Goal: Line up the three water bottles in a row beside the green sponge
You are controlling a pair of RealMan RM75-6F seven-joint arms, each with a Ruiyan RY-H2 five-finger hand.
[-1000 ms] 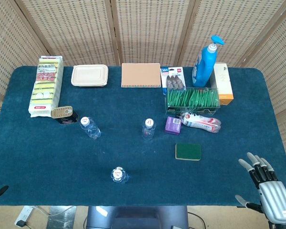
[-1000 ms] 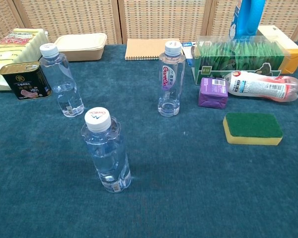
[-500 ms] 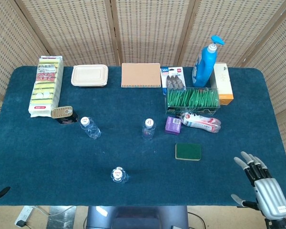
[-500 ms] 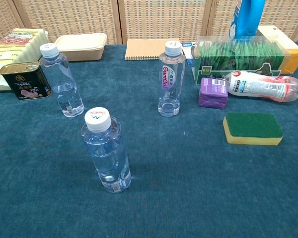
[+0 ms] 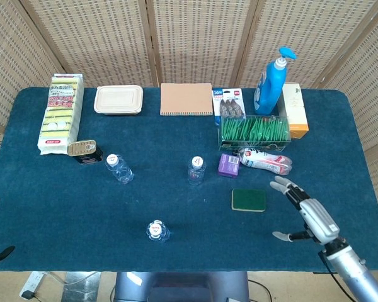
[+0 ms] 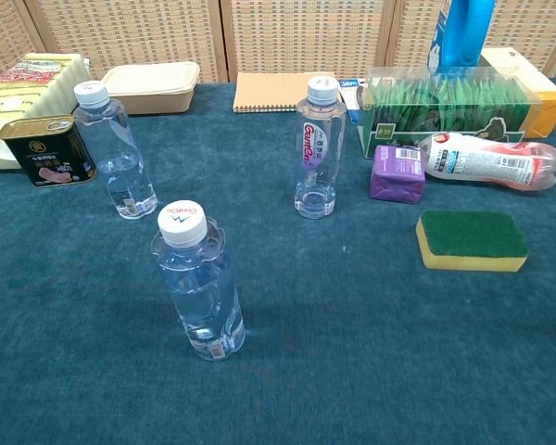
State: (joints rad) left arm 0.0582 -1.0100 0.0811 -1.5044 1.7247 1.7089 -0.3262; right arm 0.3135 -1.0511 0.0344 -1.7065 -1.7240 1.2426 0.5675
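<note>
Plush blue table (image 5: 176, 201) holds ribbed clear bottles (image 6: 199, 287), spongy block (image 6: 473, 240).

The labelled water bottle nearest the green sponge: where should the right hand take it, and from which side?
Probably around the mid-body of the labelled bottle, from its right. It stands upright with bare cloth on that side toward the green sponge, and the right hand is open just past the sponge. The purple box sits close, so come in slightly from the front.

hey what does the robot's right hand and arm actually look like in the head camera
The right hand has a silver-grey metallic shell over the back, with fingers in grey and black segments. A dark wrist section joins it to a smooth, rounded silver-grey forearm. No markings or sleeve are legible; a thin dark cable seems to run beside the wrist.
</note>
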